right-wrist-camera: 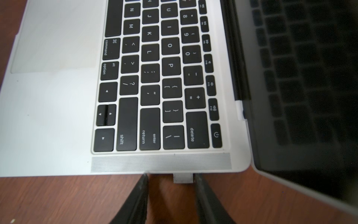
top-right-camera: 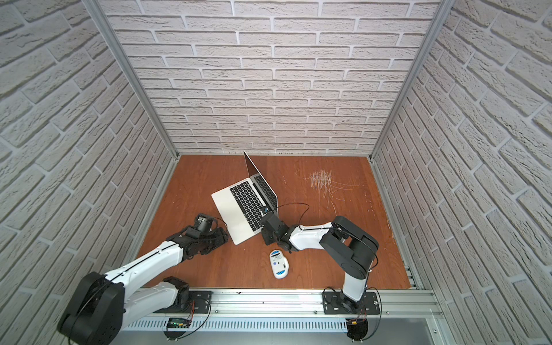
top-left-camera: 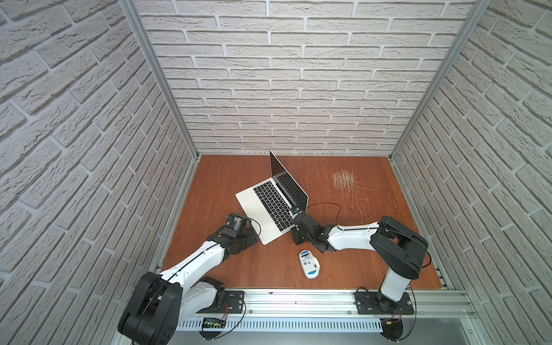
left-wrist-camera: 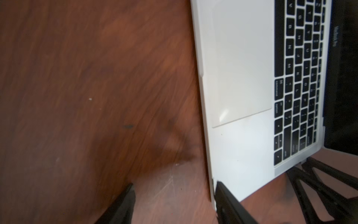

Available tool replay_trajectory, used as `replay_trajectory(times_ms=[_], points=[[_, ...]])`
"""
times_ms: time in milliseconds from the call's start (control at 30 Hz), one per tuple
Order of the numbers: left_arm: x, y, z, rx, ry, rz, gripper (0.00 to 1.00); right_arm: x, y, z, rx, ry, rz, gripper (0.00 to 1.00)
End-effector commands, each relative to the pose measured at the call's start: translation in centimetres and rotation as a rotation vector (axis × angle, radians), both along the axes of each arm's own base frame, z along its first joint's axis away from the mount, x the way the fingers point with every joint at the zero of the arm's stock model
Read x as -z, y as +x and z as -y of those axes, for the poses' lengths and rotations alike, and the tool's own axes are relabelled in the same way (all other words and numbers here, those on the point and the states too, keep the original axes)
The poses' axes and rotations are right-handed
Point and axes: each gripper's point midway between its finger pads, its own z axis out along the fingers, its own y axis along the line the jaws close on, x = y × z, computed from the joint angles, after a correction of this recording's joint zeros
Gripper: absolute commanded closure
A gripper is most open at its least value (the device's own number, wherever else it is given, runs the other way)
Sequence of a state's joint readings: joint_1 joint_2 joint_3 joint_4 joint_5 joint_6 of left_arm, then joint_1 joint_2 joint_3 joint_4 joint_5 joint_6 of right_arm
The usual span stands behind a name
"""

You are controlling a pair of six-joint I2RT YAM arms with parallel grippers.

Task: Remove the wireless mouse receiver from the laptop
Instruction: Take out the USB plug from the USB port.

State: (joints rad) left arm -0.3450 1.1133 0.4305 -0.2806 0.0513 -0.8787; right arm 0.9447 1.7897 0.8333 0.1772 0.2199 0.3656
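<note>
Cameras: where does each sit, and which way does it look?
Both top views: high above the robot's base, looking down on table, laptop and mouse; left arm and right arm show.
Left wrist: on that arm, looking past the left hand at the laptop's front corner.
Right wrist: on its arm, looking past the right hand at the receiver in the laptop's side.
Shared: all show the laptop.

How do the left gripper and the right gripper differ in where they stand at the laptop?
The left gripper is at the laptop's front corner, the right gripper at its side edge. The right jaws flank the wireless mouse receiver; the left jaws have only table between them. The left jaws stand wider. Both are open.
</note>
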Motion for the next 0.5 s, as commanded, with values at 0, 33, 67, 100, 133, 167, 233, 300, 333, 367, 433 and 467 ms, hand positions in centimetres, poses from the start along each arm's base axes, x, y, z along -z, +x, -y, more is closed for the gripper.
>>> replay_trajectory(times_ms=[0, 33, 67, 100, 133, 167, 233, 300, 333, 367, 433, 467], points=[[0.3, 0.6, -0.7, -0.035, 0.042, -0.02, 0.33, 2.4, -0.6, 0.4, -0.005, -0.048, -0.042, 0.59], [0.3, 0.8, -1.0, -0.046, 0.062, -0.027, 0.33, 2.5, -0.6, 0.3, -0.008, -0.046, -0.045, 0.59], [0.4, 0.9, -1.4, -0.057, 0.087, -0.039, 0.33, 2.6, -0.7, 0.2, -0.011, -0.044, -0.05, 0.59], [0.3, 1.2, -1.5, -0.062, 0.101, -0.044, 0.34, 2.7, -0.7, 0.1, -0.013, -0.043, -0.054, 0.6], [0.4, 1.4, -1.7, -0.067, 0.115, -0.052, 0.34, 2.8, -0.7, 0.1, -0.014, -0.044, -0.057, 0.6], [0.6, 1.6, -1.8, -0.072, 0.129, -0.06, 0.34, 2.8, -0.8, 0.1, -0.013, -0.042, -0.06, 0.6], [1.2, 1.9, -1.8, -0.076, 0.143, -0.081, 0.35, 2.9, -0.9, 0.1, -0.013, -0.038, -0.063, 0.6], [1.9, 1.9, -1.8, -0.073, 0.159, -0.113, 0.36, 2.9, -0.9, 0.1, -0.013, -0.036, -0.063, 0.61], [2.3, 1.9, -1.7, -0.07, 0.162, -0.127, 0.37, 2.9, -0.9, 0.0, -0.014, -0.035, -0.065, 0.61], [2.7, 1.9, -1.6, -0.067, 0.164, -0.136, 0.37, 3.0, -1.0, 0.1, -0.015, -0.035, -0.066, 0.61], [3.4, 1.9, -1.5, -0.062, 0.166, -0.153, 0.38, 3.0, -0.9, 0.1, -0.016, -0.035, -0.068, 0.61], [3.6, 1.9, -1.4, -0.058, 0.163, -0.156, 0.38, 3.0, -1.0, 0.1, -0.015, -0.035, -0.07, 0.61]])
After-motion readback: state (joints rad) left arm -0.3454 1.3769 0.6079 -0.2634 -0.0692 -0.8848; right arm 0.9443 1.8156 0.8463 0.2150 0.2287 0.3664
